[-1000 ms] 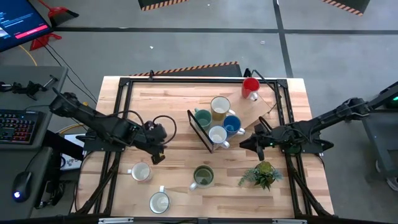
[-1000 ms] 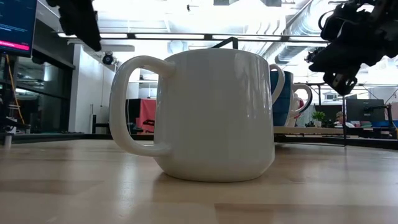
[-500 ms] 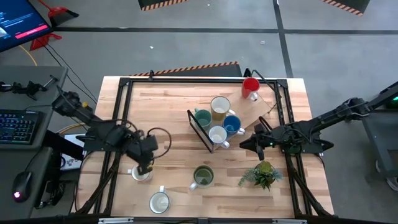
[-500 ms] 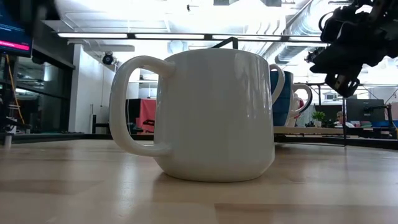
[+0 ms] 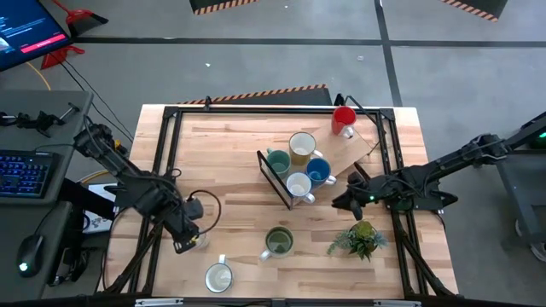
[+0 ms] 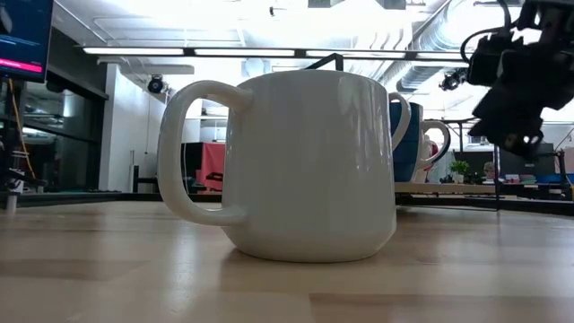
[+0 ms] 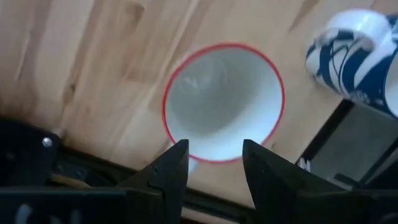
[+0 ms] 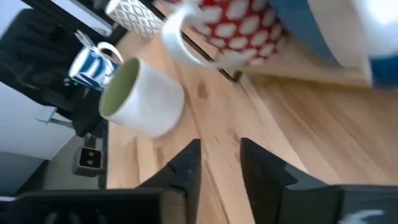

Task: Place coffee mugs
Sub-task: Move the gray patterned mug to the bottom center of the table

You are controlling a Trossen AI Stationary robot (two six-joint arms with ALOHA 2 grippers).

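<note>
Four mugs stand together mid-table: teal (image 5: pixel 278 160), cream-yellow (image 5: pixel 301 147), blue (image 5: pixel 317 170) and white (image 5: pixel 298 185). A red mug (image 5: pixel 344 119) stands near the far edge, an olive green mug (image 5: pixel 278 241) and a white mug (image 5: pixel 218 276) toward the near edge. My left gripper (image 5: pixel 182 245) is open directly above a white, red-rimmed mug (image 7: pixel 221 99) at the near left, its fingers over the rim's edge. A blue-and-white mug (image 7: pixel 354 53) shows beside it. My right gripper (image 5: pixel 335 203) hovers open to the right of the mug group.
A small potted plant (image 5: pixel 360 237) stands just nearside of my right gripper. A dark upright frame (image 5: pixel 271 175) borders the mug group on its left. The big white mug (image 6: pixel 309 166) fills the low view. Bare wood lies at the far left of the table.
My left gripper has swung toward the table's near left and down, from mid-table to over the red-rimmed white mug, and has dropped out of the low view. My right gripper has stayed nearly in place. No mug has moved.
</note>
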